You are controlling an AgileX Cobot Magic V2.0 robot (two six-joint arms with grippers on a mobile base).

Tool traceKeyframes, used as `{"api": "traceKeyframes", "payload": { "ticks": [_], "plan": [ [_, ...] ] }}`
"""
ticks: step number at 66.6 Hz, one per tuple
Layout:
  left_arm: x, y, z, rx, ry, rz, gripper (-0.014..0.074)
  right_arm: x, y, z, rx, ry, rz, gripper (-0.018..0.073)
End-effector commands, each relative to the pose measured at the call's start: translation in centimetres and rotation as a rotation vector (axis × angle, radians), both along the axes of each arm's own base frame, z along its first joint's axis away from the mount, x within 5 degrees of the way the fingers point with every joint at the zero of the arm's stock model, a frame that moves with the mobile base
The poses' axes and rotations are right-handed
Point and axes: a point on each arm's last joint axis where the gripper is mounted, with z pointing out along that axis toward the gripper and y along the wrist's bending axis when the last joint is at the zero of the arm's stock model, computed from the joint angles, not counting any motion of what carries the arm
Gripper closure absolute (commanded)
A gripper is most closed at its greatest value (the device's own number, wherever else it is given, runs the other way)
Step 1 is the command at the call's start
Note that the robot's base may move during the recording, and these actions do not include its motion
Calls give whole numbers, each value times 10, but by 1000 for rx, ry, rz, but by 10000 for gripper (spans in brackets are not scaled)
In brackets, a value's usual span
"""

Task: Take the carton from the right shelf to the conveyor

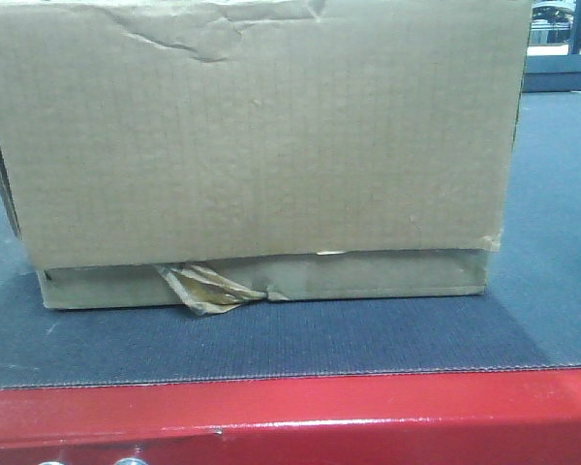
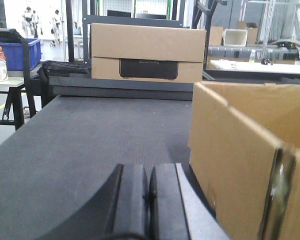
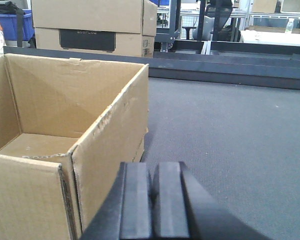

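The grey belt [image 1: 271,349] carried the open carton [image 1: 257,155] by its red edge [image 1: 290,417], between two closed, empty pincers: left [image 2: 151,187], right [image 3: 152,187].

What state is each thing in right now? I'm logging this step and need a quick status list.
carton: resting on the belt, open-topped, empty inside, loose tape at its lower seam.
conveyor: carrying the carton; no motion can be read.
left gripper: shut, holding nothing, beside the carton.
right gripper: shut, holding nothing, beside the carton.
second box: closed, beyond the belt.
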Motion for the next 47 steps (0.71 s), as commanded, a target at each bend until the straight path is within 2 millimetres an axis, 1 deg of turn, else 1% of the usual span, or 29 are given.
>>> {"api": "traceKeyframes", "payload": {
  "ticks": [1, 4, 5, 7, 9, 11, 47],
  "plan": [
    [5, 0, -29, -17, -11, -2, 595, -1, -1, 2, -4, -29, 0, 627],
    [8, 0, -42, -29, -13, -1, 595, -1, 0, 2, -3, -32, 0, 627],
    [9, 0, -44, -31, -23, 1, 595, -1, -1, 2, -4, -29, 0, 627],
    [9, 0, -42, -41, -47, 3, 595, -1, 0, 2, -3, -31, 0, 627],
    [9, 0, -49, -46, 29, 5, 595, -1, 0, 3, -2, -37, 0, 627],
    [9, 0, -52, -47, 65, 4, 595, -1, 0, 3, -2, -37, 0, 627],
    [9, 0, -51, -45, 50, 5, 595, -1, 0, 3, -2, -37, 0, 627]
  ]
}}
